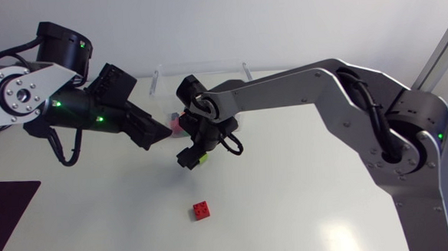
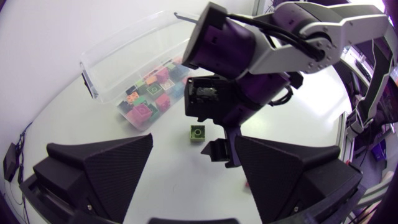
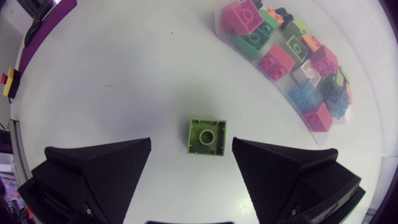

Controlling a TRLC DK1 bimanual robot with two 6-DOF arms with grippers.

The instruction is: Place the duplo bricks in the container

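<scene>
A green duplo brick (image 3: pixel 207 135) lies upside down on the white table between the fingers of my right gripper (image 3: pixel 191 158). There is a gap on each side, so the gripper is open around it. From above, that gripper (image 1: pixel 189 159) hangs over the green brick (image 1: pixel 201 160) at the table's middle. The clear container (image 3: pixel 287 93) with several coloured bricks stands just ahead of it. A red brick (image 1: pixel 201 210) lies alone nearer the front. My left gripper (image 2: pixel 193 177) is open and empty, raised beside the container (image 2: pixel 99 53) and facing the green brick (image 2: pixel 198 132).
My right arm's wrist (image 2: pixel 242 87) hangs close in front of the left gripper. A dark mat (image 1: pixel 2 210) lies at the table's left edge. The container's rim (image 1: pixel 202 65) shows behind both arms.
</scene>
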